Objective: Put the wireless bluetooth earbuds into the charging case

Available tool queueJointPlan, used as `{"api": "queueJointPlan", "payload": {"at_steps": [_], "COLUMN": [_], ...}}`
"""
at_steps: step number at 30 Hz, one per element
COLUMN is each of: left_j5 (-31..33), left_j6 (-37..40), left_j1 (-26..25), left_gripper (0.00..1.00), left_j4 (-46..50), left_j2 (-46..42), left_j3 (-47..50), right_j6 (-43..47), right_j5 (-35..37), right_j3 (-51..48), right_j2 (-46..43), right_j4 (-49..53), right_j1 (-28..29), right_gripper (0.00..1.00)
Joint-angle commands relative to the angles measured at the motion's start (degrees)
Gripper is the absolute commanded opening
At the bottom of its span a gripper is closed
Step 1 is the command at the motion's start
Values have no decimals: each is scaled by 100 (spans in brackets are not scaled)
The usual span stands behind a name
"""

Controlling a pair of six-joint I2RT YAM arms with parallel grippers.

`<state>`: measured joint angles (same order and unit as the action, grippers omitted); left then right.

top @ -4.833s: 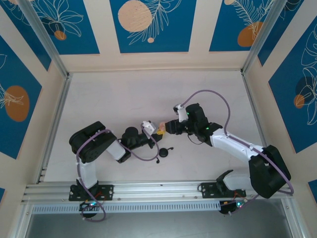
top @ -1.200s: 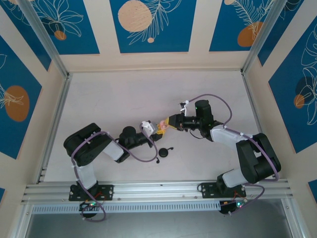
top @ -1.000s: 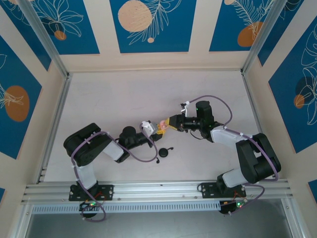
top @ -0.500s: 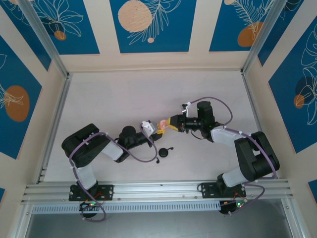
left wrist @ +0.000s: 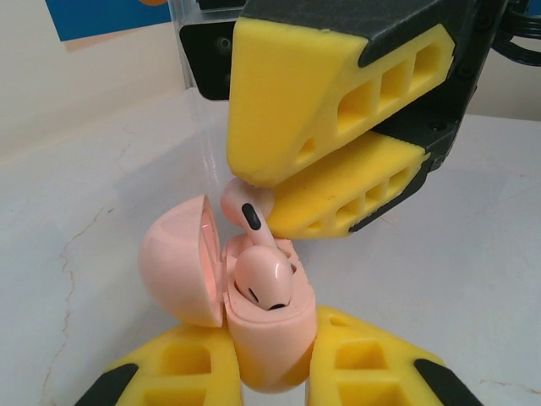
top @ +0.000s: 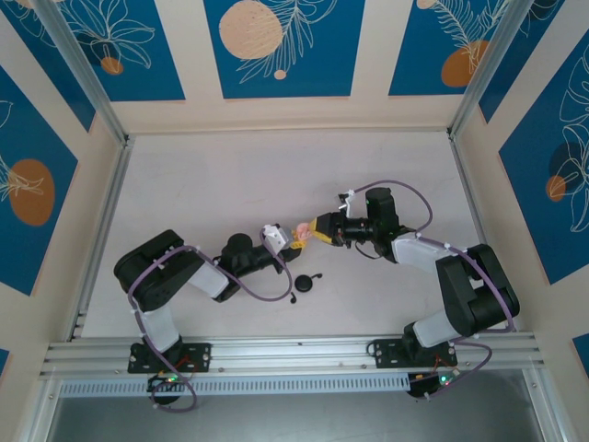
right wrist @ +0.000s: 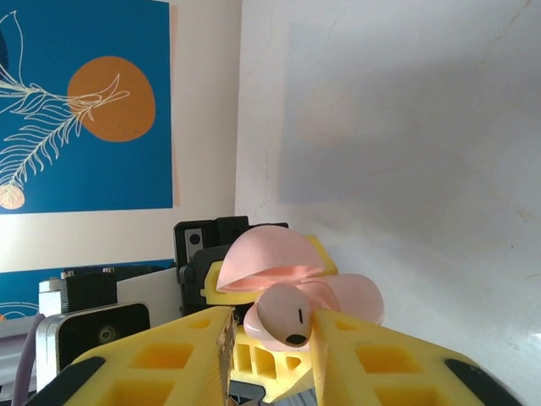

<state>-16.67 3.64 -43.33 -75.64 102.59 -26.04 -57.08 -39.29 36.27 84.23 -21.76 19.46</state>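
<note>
Inserting step: pink earbud (left wrist: 250, 213) is between right hand's open fingers at frame centre, over open case (left wrist: 182, 262) clamped by left hand (left wrist: 269, 368); alignment with the free socket is required.

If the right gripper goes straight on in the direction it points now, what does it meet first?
Probably the open pink charging case held by the left gripper: the right gripper points into it, and its open fingertips would touch first. The gap looks small.
</note>
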Motion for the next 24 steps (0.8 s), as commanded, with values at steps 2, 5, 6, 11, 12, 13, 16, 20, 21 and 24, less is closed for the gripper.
{"api": "queueJointPlan", "payload": {"at_steps": [2, 5, 6, 11, 12, 13, 16, 20, 21, 24], "left_j5": [-162, -162, -176, -250, -304, -349, -422, -482, -495, -513], "left_j6": [146, 162, 169, 247, 303, 345, 423, 493, 511, 548], "left_j1": [18, 21, 21, 20, 18, 22, 22, 19, 17, 18], "left_gripper": [10, 10, 10, 10, 10, 10, 10, 10, 10, 10], "left_j4": [-498, -496, -498, -496, -496, -496, -496, -496, -496, -496], "left_j2": [-257, -265, -265, -265, -266, -265, -274, -287, -292, -292], "left_j3": [-68, -68, -57, -50, -41, -41, -24, -24, -24, -19], "right_j6": [126, 174, 207, 424, 487, 535, 653, 809, 843, 938], "right_j5": [-34, -13, 2, 9, 9, 9, -16, -39, -63, -120], "right_j3": [93, 97, 98, 183, 204, 217, 248, 318, 330, 367], "right_j2": [41, 7, -11, -65, -75, -83, -132, -175, -179, -220], "right_j4": [272, 376, 443, 817, 892, 961, 1082, 1286, 1306, 1398], "right_j1": [-2, 5, 5, 22, 22, 22, 22, 23, 27, 22], "right_gripper": [32, 32, 32, 32, 32, 32, 32, 34, 34, 34]}}
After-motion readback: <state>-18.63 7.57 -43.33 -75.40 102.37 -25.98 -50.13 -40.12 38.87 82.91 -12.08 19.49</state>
